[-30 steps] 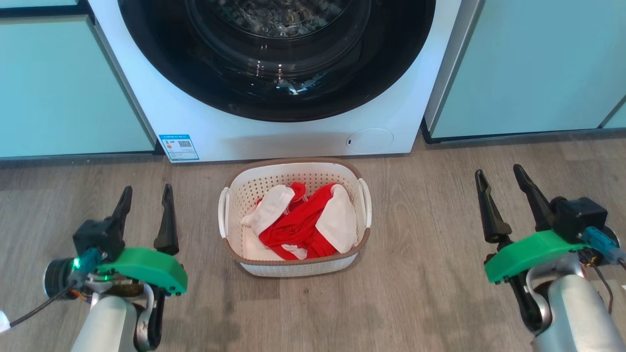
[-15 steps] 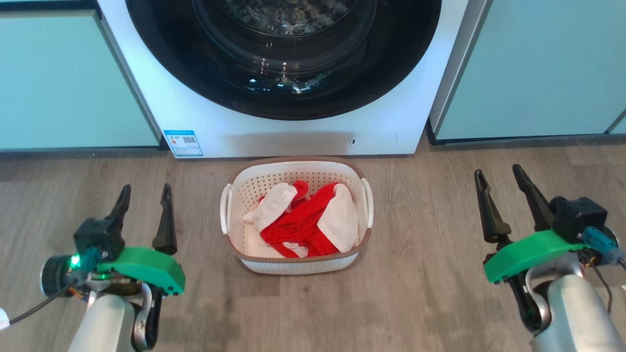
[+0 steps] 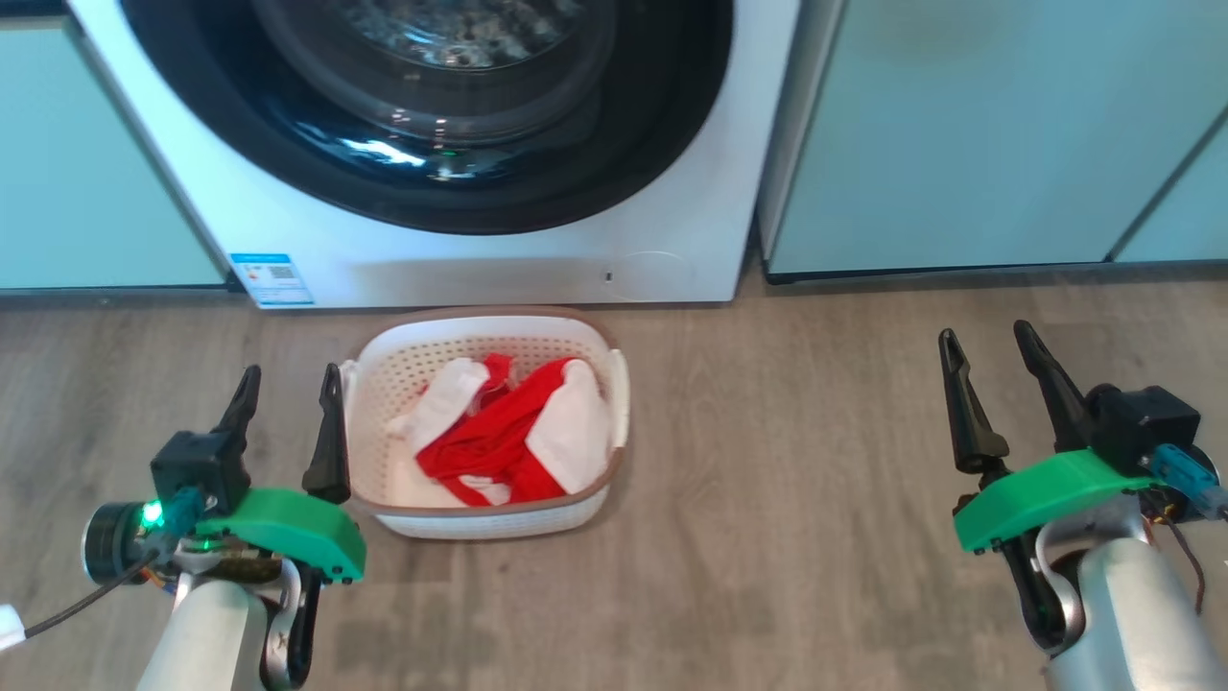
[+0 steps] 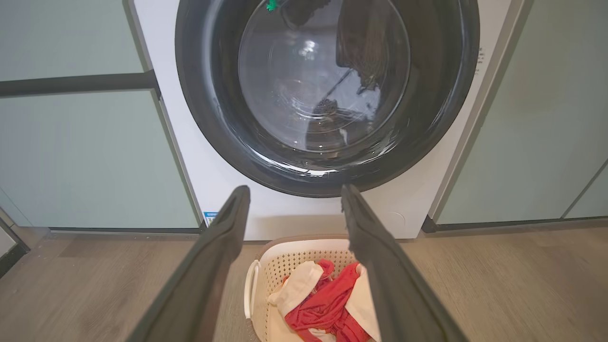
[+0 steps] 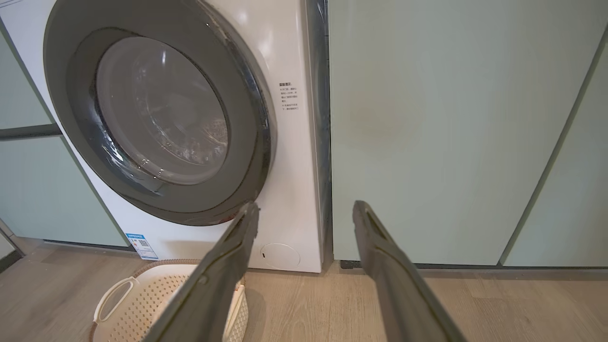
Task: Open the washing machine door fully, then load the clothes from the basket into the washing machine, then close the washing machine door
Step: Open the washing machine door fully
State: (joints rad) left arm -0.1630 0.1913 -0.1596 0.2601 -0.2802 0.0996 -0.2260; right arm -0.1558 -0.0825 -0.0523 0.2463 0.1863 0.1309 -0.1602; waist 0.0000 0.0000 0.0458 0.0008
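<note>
Now the basket sits on the wood floor just before the washing machine, whose door lies shut against its front. Its two handles face left and right, and its longer side seems to run along the machine's front. Red and white clothes lie heaped inside. The left gripper, fingers spread and empty, is just beside the left handle; the right gripper, likewise spread and empty, is well apart to the right.

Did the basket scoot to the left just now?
No. The basket still sits before the washing machine, between its blue sticker and round flap; everything shifted together, so the camera turned.
</note>
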